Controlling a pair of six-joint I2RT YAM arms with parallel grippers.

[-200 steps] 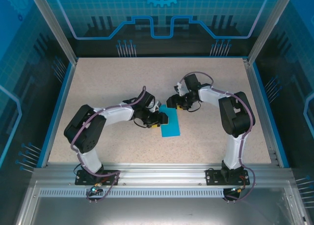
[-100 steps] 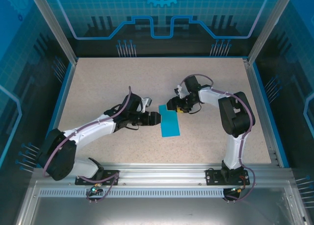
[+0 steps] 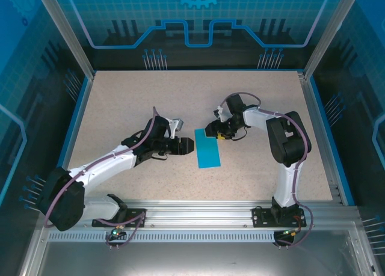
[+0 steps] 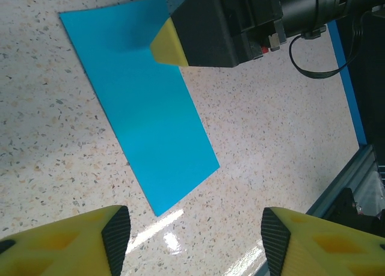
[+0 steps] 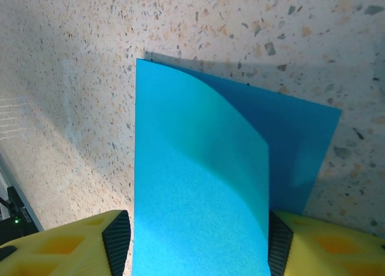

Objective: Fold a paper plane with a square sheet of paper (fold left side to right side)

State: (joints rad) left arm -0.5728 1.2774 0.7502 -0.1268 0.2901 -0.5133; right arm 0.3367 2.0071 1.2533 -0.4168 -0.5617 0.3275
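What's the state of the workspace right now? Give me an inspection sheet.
Surface: speckled beige table, no damage seen.
Job's things: sheet of paper folded to a narrow rectangle, mid-table; top layer curls up at the far end.
Clutter: nothing seen.
Grippers: left gripper open, left of the sheet, apart from it; right gripper open at the sheet's far end, raised layer between its fingers.
Cables: left arm's cable and right arm's cable off the sheet.
Surroundings: blue printed walls; aluminium rail at the near edge.
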